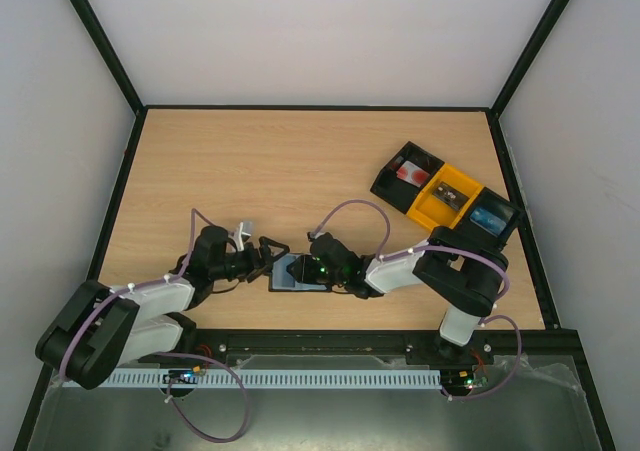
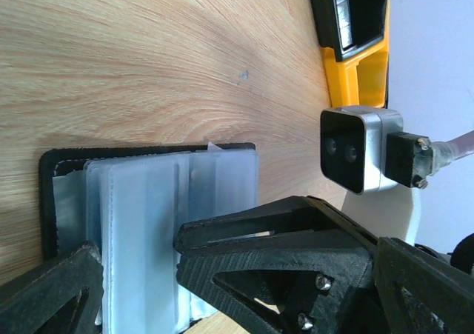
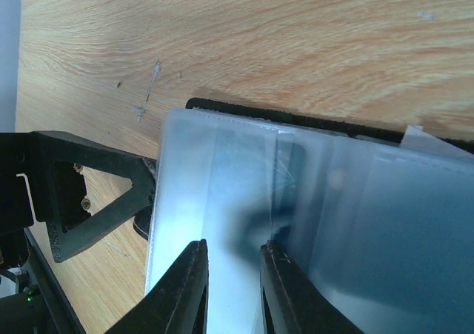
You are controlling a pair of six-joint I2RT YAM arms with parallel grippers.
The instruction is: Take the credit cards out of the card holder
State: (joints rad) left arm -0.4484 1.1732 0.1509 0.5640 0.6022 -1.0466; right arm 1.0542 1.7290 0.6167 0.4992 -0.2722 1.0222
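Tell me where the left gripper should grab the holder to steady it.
Probably the end nearest it, clamped across the holder's black rim, coming in low from the left. The holder lies open and flat, the open left gripper brackets that end, and the right gripper reaches over a pale panel from the opposite side.

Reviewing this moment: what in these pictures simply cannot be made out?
Number of cards in the card holder: both wrist views, cloudy overlapping sleeves hide it; top view, too small.
Whether the right gripper pinches a card, a sleeve or nothing: right wrist view, blurred close-up, fingers cut off by the bottom edge.
Contents of the tray: top view, too small; left wrist view, cut off by the top edge.
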